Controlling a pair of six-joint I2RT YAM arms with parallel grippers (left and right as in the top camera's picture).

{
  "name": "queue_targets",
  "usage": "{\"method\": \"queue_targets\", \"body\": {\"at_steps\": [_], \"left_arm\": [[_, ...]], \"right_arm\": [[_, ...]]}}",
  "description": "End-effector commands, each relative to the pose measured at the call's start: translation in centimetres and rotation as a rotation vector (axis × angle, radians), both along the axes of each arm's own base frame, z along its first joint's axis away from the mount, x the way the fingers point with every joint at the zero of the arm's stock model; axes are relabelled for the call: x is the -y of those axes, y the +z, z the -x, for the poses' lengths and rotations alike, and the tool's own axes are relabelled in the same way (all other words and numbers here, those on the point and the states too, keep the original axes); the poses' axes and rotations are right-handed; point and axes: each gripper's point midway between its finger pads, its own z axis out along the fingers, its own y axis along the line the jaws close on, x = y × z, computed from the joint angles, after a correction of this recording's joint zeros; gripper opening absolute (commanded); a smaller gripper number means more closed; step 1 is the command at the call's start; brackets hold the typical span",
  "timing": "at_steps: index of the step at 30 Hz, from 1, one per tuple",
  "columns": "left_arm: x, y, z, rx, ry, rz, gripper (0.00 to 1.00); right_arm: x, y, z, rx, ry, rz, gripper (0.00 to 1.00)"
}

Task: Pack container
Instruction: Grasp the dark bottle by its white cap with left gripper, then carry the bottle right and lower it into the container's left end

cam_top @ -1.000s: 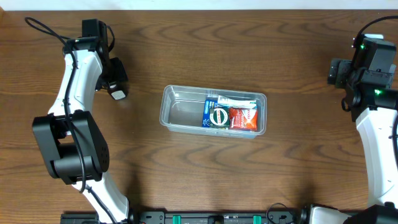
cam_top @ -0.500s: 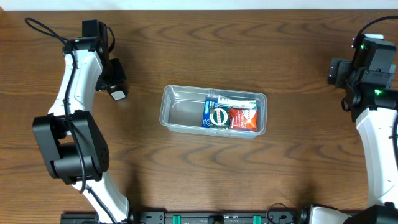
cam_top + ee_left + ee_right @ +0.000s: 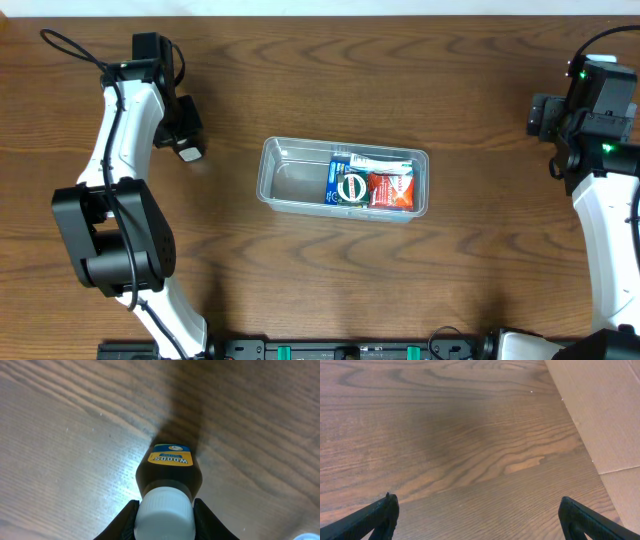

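Note:
The clear plastic container (image 3: 290, 185) sits mid-table; a blue snack packet (image 3: 349, 182) and a red packet (image 3: 391, 190) lie in its right half. My left gripper (image 3: 188, 140) is far left of it, shut on a small dark bottle (image 3: 171, 470) with a white cap (image 3: 164, 515) and a yellow-blue label. The fingers clamp the cap, with the bottle pointing down at the table. My right gripper (image 3: 479, 517) is wide open and empty over bare wood at the far right.
A cardboard surface (image 3: 600, 405) borders the table at the right in the right wrist view. The container's left half holds nothing. The arms' bases stand at the near table edge.

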Motion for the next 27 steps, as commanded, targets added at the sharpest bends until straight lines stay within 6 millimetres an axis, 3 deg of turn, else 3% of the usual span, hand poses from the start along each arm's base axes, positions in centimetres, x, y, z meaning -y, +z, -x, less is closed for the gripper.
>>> {"method": "queue_targets", "body": {"at_steps": [1,10,21,27], "left_arm": [[0.0,1.0,0.3,0.005,0.008,-0.002,0.29],[0.7,6.5,0.9,0.127,-0.003,0.009,0.29],[8.4,13.7,2.9,0.295,-0.21,0.105,0.24],[14.1,14.7,4.7,0.297,-0.391,0.119,0.24]], "right_arm": [[0.3,0.3,0.2,0.012,-0.021,-0.002,0.99],[0.3,0.3,0.2,0.012,-0.021,-0.002,0.99],[0.3,0.3,0.2,0.012,-0.021,-0.002,0.99],[0.3,0.3,0.2,0.012,-0.021,-0.002,0.99]]}}
